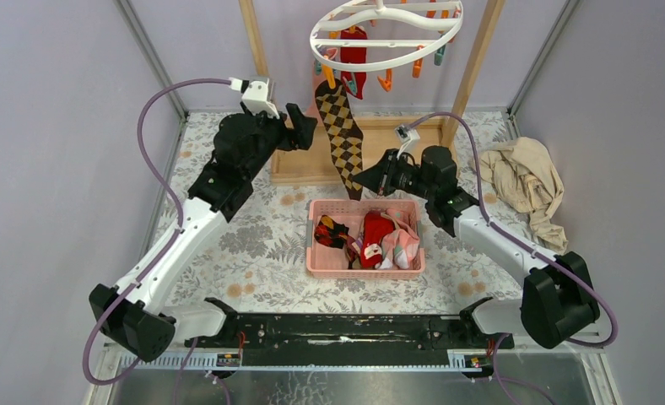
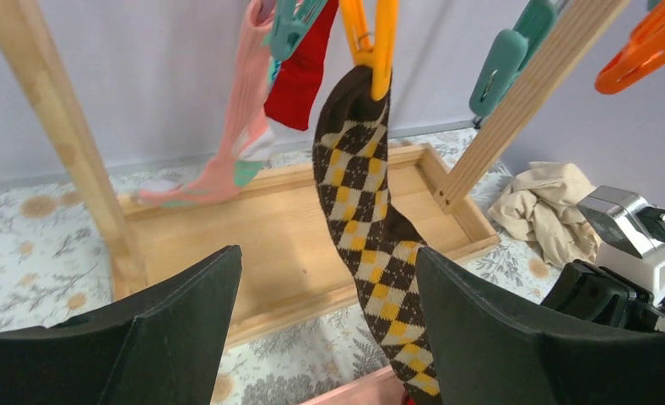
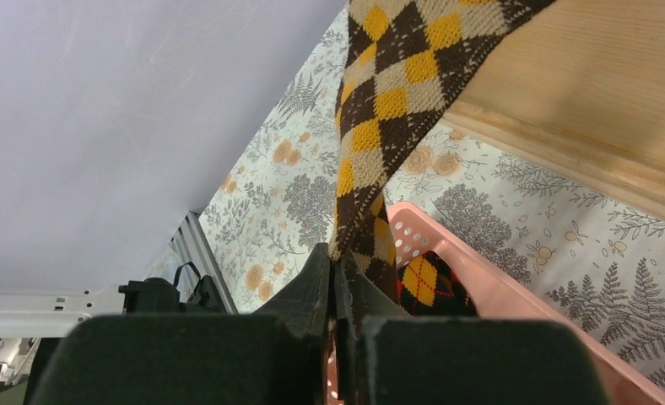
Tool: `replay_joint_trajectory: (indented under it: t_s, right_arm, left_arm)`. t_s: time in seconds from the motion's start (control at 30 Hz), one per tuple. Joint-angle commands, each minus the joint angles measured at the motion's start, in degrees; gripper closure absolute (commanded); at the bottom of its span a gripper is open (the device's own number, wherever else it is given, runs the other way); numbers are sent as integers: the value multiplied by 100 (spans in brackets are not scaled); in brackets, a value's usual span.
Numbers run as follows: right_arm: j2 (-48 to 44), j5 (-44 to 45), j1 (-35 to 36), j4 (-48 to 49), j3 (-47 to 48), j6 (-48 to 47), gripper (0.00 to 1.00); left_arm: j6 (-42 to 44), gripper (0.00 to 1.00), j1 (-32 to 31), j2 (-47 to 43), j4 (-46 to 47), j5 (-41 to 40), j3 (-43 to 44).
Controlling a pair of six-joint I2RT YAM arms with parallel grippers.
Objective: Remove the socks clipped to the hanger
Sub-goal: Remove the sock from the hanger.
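Observation:
The white ring hanger (image 1: 386,34) hangs at the top centre with coloured clips. An orange clip (image 2: 371,38) holds a brown and yellow argyle sock (image 1: 343,135) by its cuff, and the sock hangs down stretched. My right gripper (image 1: 361,179) is shut on that sock's lower end (image 3: 388,93), just above the basket. My left gripper (image 1: 304,126) stands open to the left of the sock, and in its wrist view the sock (image 2: 367,219) runs down close to the right finger. A red sock (image 2: 304,72) and a pink sock (image 2: 245,135) stay clipped behind it.
A pink basket (image 1: 364,268) under the hanger holds several loose socks, one of them argyle (image 3: 426,283). The wooden frame's tray (image 2: 270,245) and posts (image 1: 474,59) stand behind. A beige cloth (image 1: 527,181) lies at the right.

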Motion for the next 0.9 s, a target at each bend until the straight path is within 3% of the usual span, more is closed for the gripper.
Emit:
replay_joint_trajectory:
  t_s: [0.0, 0.27, 0.5, 0.87]
  right_arm:
    - [-300, -201, -2, -523, 503, -237, 100]
    - [-391, -265, -2, -814, 632, -329, 100]
    - [-357, -284, -4, -833, 646, -342, 100]
    - [-341, -301, -10, -865, 666, -343, 100]
  left_arm:
    - [73, 17, 312, 231, 908, 996, 184]
    - [-863, 17, 1337, 625, 2336, 2880, 2]
    - [-1357, 19, 1664, 1287, 3386, 4245, 402]
    - [-1612, 20, 1688, 1940, 3981, 4546, 730]
